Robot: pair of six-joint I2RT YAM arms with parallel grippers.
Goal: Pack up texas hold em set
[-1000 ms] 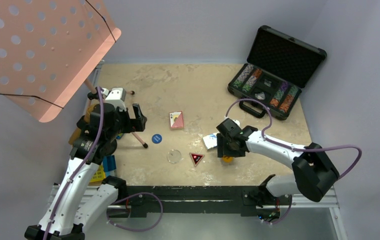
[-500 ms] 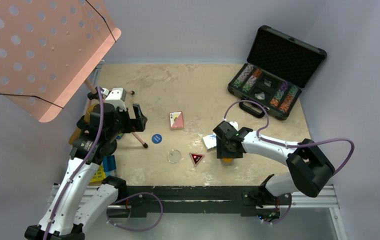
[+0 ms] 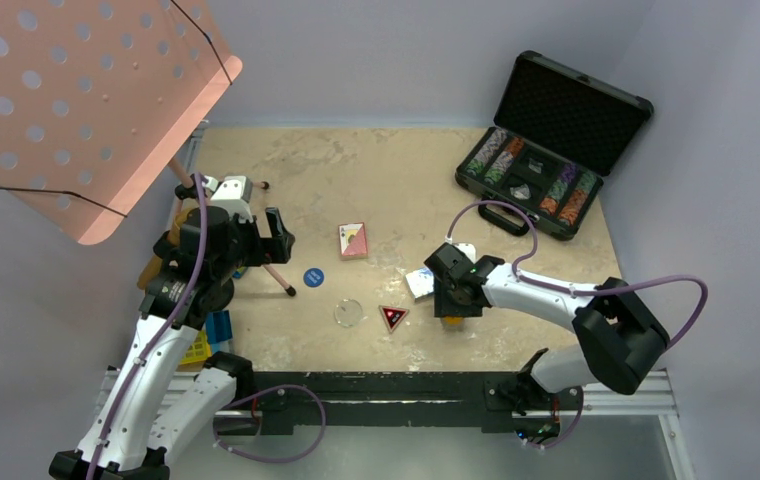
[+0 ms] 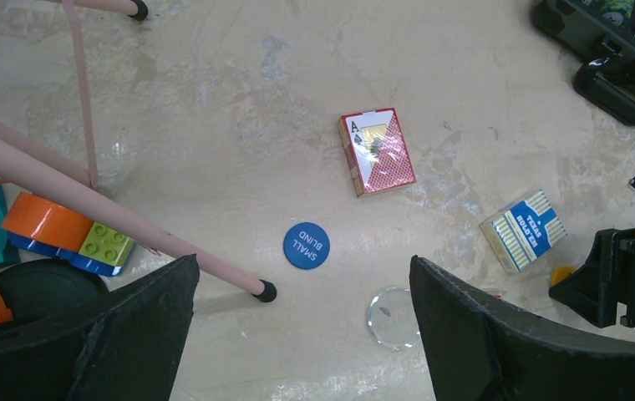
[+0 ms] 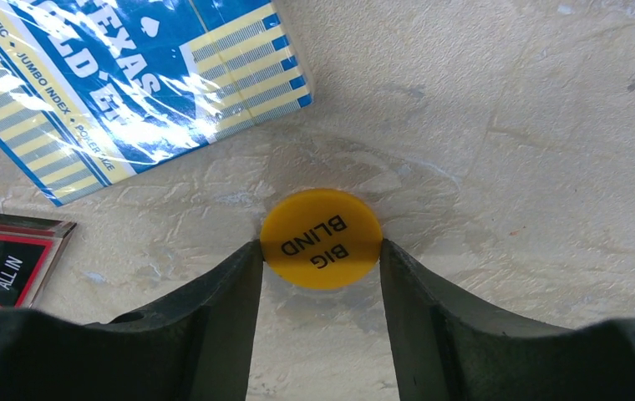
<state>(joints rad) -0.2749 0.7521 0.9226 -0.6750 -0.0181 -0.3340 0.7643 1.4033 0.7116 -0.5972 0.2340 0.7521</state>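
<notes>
The black briefcase [image 3: 574, 115] stands open at the back right, with rows of chips in its base. My right gripper [image 5: 321, 251] is down on the table, its two fingers touching either side of the orange "BIG BLIND" button [image 5: 321, 238], which also shows in the top view [image 3: 453, 319]. The blue deck [image 5: 130, 83] lies just beyond it and the dark triangular marker [image 5: 5, 263] to its left. The red deck [image 4: 377, 151], blue "SMALL BLIND" button [image 4: 307, 246] and clear button [image 4: 393, 317] lie mid-table. My left gripper [image 4: 302, 326] is open and empty above them.
The pink music stand [image 3: 76, 100] overhangs the left side, and one of its legs [image 4: 114, 225] crosses under my left gripper. Toy bricks [image 4: 63, 234] and yellow and blue crates [image 3: 206, 335] sit at the left table edge.
My right gripper has shifted slightly left and settled around the orange button. The left arm has not moved.
</notes>
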